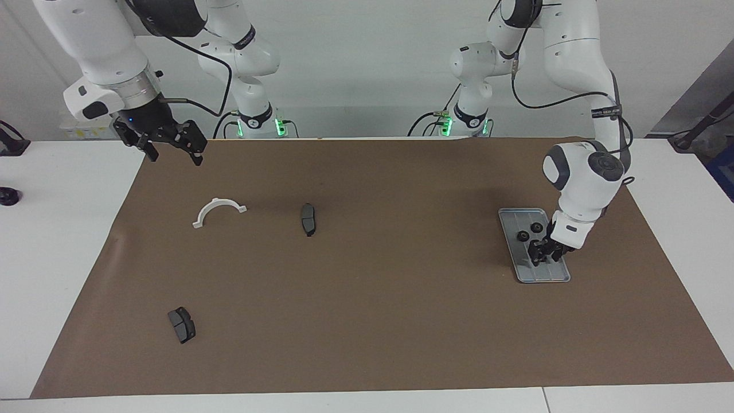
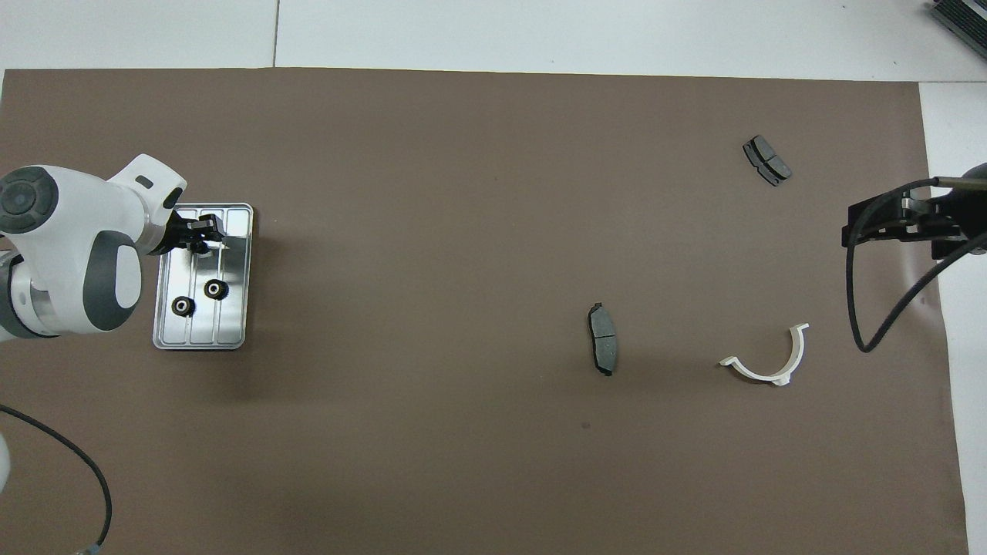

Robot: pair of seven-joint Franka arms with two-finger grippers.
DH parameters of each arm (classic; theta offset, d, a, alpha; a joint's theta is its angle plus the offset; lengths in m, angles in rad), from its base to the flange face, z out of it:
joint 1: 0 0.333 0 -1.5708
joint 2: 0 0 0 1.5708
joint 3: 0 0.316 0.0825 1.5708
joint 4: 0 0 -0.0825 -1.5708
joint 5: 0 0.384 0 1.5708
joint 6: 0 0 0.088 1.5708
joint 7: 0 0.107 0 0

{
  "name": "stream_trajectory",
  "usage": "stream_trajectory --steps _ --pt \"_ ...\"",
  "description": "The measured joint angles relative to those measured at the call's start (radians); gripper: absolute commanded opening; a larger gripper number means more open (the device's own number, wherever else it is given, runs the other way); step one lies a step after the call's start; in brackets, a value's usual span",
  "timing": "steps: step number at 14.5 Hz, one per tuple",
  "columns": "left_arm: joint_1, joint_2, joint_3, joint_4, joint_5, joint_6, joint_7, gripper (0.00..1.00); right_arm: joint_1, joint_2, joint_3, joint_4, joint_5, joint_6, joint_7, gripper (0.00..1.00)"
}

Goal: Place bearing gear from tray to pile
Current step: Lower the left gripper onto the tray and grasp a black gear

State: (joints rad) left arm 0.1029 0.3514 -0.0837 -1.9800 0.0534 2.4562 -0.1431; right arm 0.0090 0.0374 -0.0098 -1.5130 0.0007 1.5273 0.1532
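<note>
The silver-grey grooved tray [image 1: 545, 274] [image 2: 235, 270] lies on the brown mat toward the left arm's end of the table. Two small black bearing gears [image 1: 523, 236] [image 2: 217, 289] sit in the half of it nearer to the robots. My left gripper [image 1: 543, 256] [image 2: 203, 236] is down low over the tray's other half, past the two gears. A small dark shape shows at its tips; I cannot tell whether it is a gear. My right gripper [image 1: 175, 154] [image 2: 902, 223] is open and empty, raised over the mat's edge at the right arm's end, waiting. No pile shows.
A white half-ring clamp [image 1: 218, 210] [image 2: 771, 362] lies below the right gripper. A dark brake pad [image 1: 308, 218] [image 2: 602, 338] lies mid-mat. Another brake pad [image 1: 182, 324] [image 2: 766, 160] lies farther from the robots, toward the right arm's end.
</note>
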Motion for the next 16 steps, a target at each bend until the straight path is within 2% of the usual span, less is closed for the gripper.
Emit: stream_trajectory --steps 6,7,8,9,16 --pt "0.000 -0.001 0.000 -0.003 0.000 -0.024 0.000 0.56 0.000 0.000 0.000 0.000 0.000 0.000 0.000 1.00" --pt "0.000 -0.001 0.000 -0.003 0.000 -0.026 0.000 0.45 0.000 0.000 0.000 0.000 0.000 0.000 0.000 1.00" --pt "0.000 -0.002 -0.001 -0.003 0.000 -0.027 0.000 0.11 0.000 0.000 0.000 0.000 0.000 0.000 0.000 1.00" --pt "0.000 -0.002 -0.002 -0.003 0.000 -0.028 0.000 0.00 0.000 0.000 0.000 0.000 0.000 0.000 0.000 1.00" --pt "0.000 -0.007 -0.001 0.004 0.000 -0.034 0.000 0.00 0.000 0.000 0.000 -0.001 0.000 0.000 0.000 1.00"
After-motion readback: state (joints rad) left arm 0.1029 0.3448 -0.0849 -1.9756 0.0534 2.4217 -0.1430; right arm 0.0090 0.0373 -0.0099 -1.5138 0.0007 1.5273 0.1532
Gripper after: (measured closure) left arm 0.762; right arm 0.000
